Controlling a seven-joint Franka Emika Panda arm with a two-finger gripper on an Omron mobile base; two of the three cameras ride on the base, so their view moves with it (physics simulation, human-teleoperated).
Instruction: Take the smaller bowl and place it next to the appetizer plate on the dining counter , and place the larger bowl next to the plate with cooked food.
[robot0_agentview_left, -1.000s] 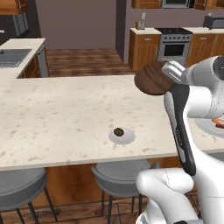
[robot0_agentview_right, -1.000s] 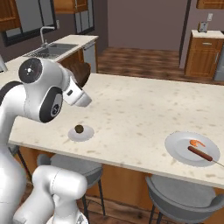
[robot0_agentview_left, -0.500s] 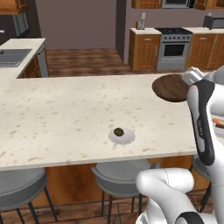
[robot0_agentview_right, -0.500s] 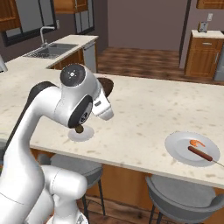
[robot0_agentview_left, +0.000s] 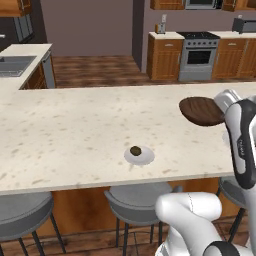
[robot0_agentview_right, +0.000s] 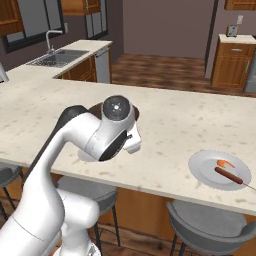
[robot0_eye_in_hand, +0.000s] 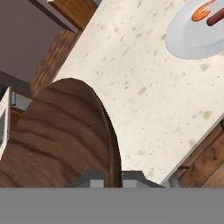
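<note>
The counter (robot0_agentview_left: 75, 125) is a wide, bare stone top; a kitchen with sink (robot0_agentview_right: 60, 57) and stove (robot0_agentview_left: 199, 52) lies beyond it. Right of the appetizer plate (robot0_agentview_left: 139, 156) and above the counter, the gripper (robot0_eye_in_hand: 113, 178) pinches the brown bowl (robot0_agentview_left: 202, 111) by its rim. That thin hold could slip as the arm swings. The sausage plate (robot0_agentview_right: 221, 169) lies well right; setting down there would be wrong.

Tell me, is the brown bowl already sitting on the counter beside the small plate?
No, the brown bowl is held up above the counter, off to the right of the small plate.
</note>
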